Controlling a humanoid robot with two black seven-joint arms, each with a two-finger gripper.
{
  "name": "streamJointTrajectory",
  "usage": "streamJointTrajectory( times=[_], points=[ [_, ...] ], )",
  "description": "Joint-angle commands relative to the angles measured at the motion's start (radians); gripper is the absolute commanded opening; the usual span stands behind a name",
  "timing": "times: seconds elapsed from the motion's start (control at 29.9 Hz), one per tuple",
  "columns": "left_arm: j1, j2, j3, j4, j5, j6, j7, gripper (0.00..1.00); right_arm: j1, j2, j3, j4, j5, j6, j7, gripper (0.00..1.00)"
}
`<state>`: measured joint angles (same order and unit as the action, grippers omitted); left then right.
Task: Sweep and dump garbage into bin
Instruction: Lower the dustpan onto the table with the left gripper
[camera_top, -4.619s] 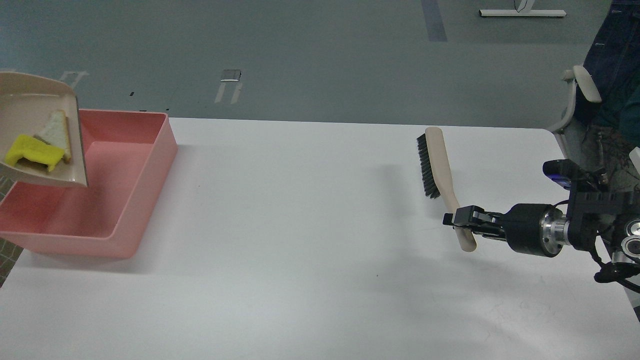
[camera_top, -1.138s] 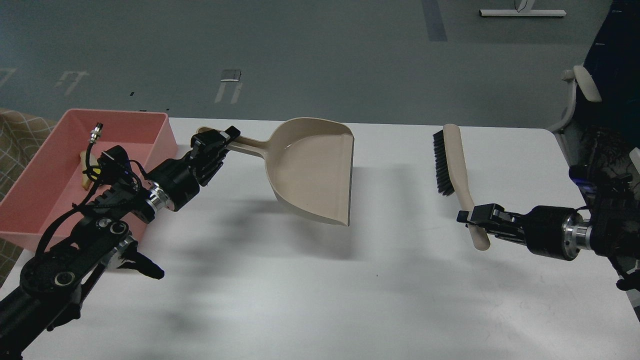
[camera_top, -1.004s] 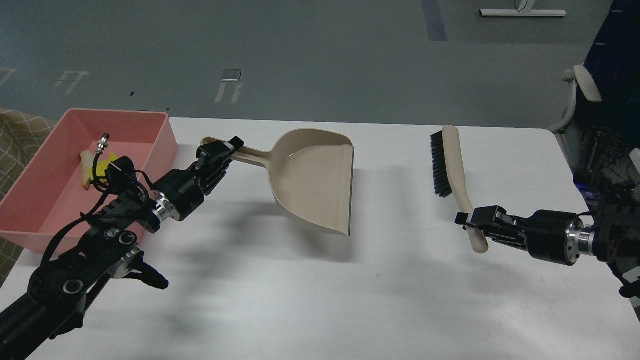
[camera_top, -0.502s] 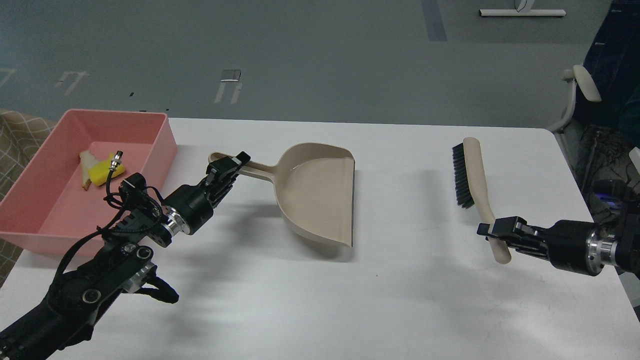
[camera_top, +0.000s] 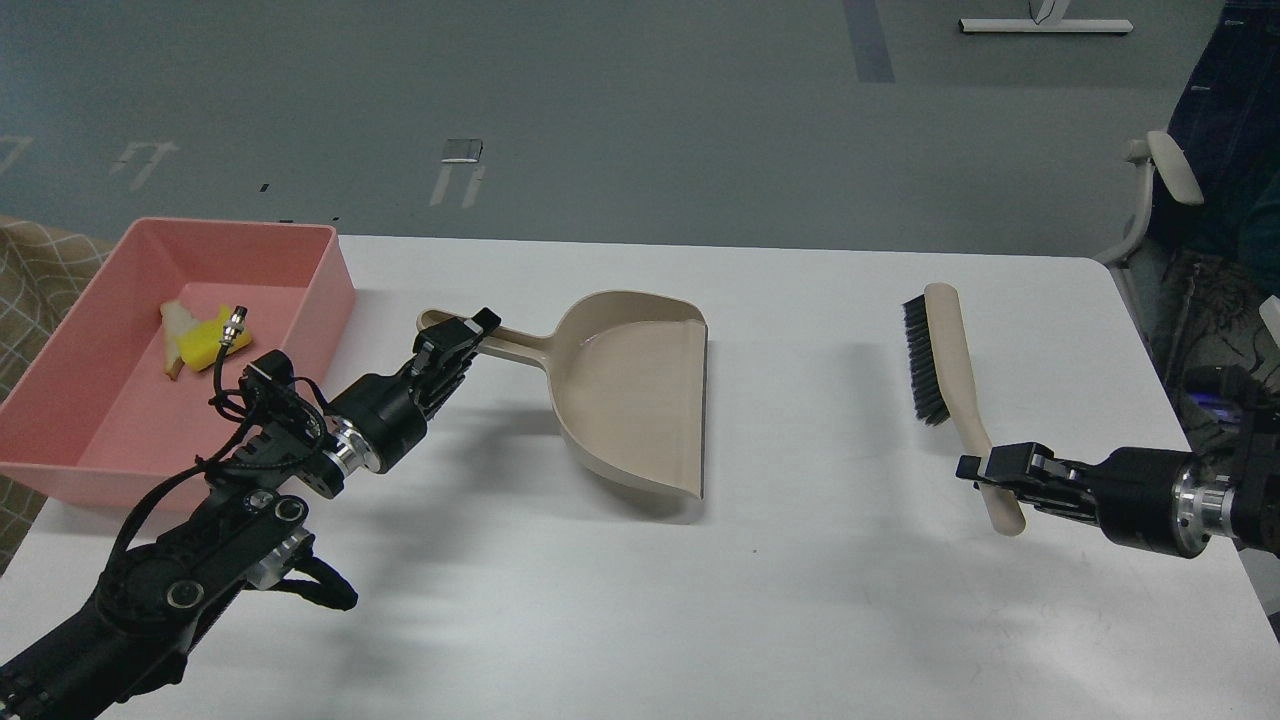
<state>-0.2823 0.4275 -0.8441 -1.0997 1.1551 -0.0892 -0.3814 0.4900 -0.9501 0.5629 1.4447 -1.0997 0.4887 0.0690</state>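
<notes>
Left hand (camera_top: 458, 338) clamped on the beige dustpan (camera_top: 630, 390) handle, right hand (camera_top: 990, 470) gripping the brush (camera_top: 945, 370) handle, both over the white counter (camera_top: 640, 600), garbage (camera_top: 200, 338) lying inside the pink bin (camera_top: 320, 300) at far left

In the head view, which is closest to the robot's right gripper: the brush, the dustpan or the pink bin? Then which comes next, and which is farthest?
From the right gripper:
1. The brush: in its grip, on the table's right side.
2. The dustpan: mid-table, to the left, its handle in the left gripper.
3. The pink bin: far left corner, with the garbage inside.
</notes>
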Motion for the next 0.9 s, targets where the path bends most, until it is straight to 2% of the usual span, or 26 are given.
streamJointTrajectory(
  times=[0.0,0.17,0.2,0.27,0.37,0.87],
  points=[
    [0.000,-0.003,0.008,0.011,-0.002,0.002,0.001,0.40,-0.004,0.002,0.000,0.000,0.000,0.000,0.000,0.00],
    [0.000,-0.003,0.011,0.012,-0.003,0.000,-0.001,0.73,-0.004,0.008,0.000,0.000,0.000,0.000,0.000,0.00],
    [0.000,-0.003,0.011,0.012,-0.003,0.000,-0.001,0.73,-0.004,0.008,0.000,0.000,0.000,0.000,0.000,0.00],
    [0.002,-0.003,0.011,0.012,-0.014,0.000,0.001,0.93,-0.004,0.010,0.000,0.000,0.000,0.000,0.000,0.00],
    [0.009,-0.003,0.011,0.012,-0.014,-0.001,-0.001,0.97,-0.004,0.010,0.000,0.002,0.001,0.000,0.000,0.00],
    [0.091,0.014,0.011,-0.015,-0.008,-0.007,-0.017,0.98,-0.022,0.001,-0.001,0.005,0.001,0.000,0.000,0.00]
  ],
)
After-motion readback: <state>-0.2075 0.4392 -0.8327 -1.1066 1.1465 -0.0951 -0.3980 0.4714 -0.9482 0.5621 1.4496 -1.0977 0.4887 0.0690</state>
